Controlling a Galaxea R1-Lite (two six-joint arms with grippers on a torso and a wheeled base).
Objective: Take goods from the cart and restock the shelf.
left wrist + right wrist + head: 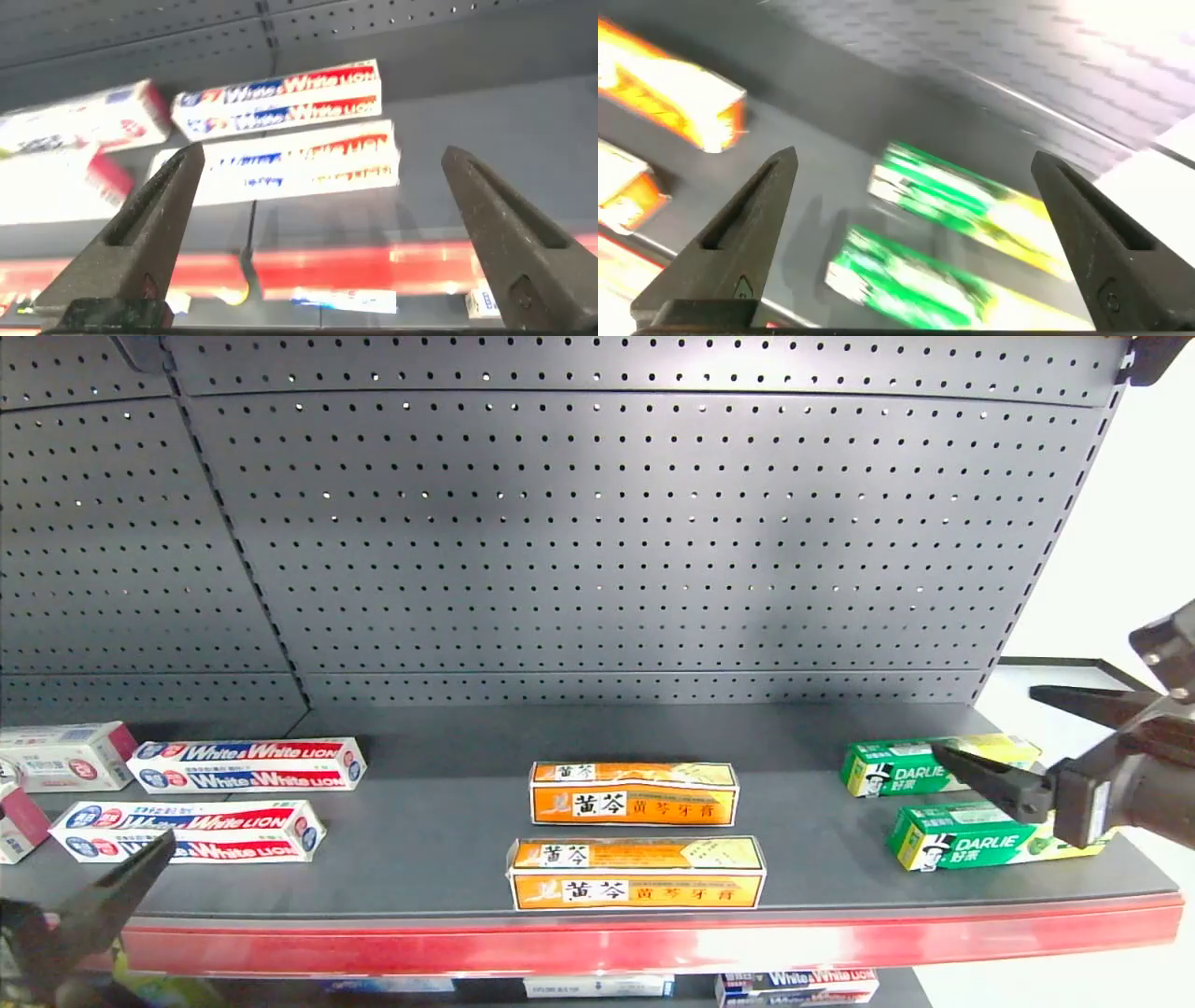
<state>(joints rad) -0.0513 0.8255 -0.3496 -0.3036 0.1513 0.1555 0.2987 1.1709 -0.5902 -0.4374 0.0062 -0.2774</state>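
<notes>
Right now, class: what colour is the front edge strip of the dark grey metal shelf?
The front edge strip is glossy red, clearest in the head view.

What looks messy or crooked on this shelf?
Nothing really stands out. The white-and-red boxes, the orange boxes and the green boxes all lie flat on the shelf in tidy pairs, none crushed or tipped. Each front box sits just a bit off from the one behind.

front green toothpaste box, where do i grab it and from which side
Probably grip the front green box across its narrow width near mid-length, coming from above with the open right end effector. It lies flat, long side along the shelf edge, clear of the rear green box.
</notes>
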